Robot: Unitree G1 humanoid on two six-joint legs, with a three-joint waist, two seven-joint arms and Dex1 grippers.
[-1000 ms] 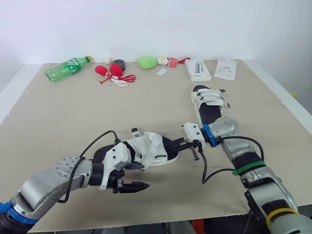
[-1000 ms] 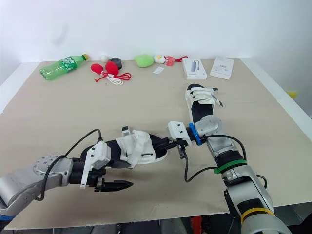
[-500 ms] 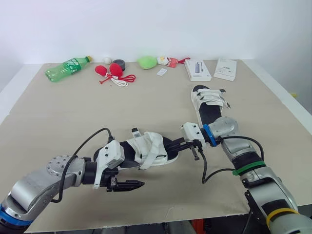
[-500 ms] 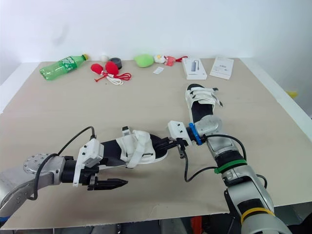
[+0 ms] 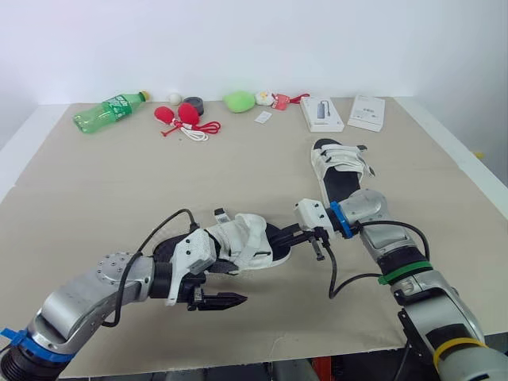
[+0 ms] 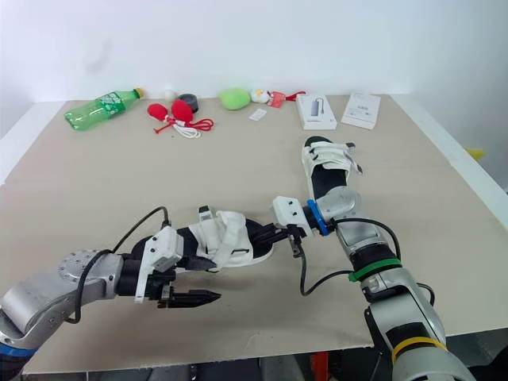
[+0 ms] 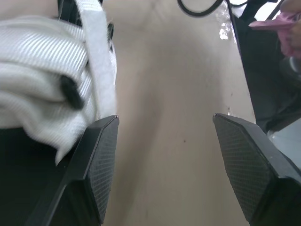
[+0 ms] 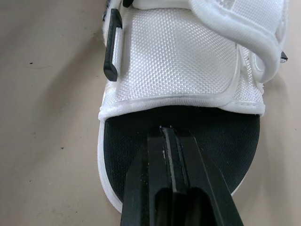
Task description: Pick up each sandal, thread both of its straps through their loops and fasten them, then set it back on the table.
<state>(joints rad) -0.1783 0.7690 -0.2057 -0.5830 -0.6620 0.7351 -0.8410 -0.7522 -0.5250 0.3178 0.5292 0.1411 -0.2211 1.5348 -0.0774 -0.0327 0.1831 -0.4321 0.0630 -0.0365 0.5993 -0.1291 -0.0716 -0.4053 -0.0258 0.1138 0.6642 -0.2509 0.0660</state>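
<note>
Sandal (image 5: 238, 242) lies near the middle of the table's (image 5: 119, 182) front edge, unmoved. Left gripper (image 5: 234, 300), fingers spread wide, has slid back rightward along the sandal's near side. Right gripper (image 8: 165, 134), fingers pressed together, stays over its black toe end. Second sandal (image 5: 341, 171) rests toward the right edge.

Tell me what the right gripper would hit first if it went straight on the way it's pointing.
Most likely the broad white strap of the near sandal. The right gripper lies low over the sandal's black footbed, aimed at that strap's edge; the depth between them is unclear.
</note>
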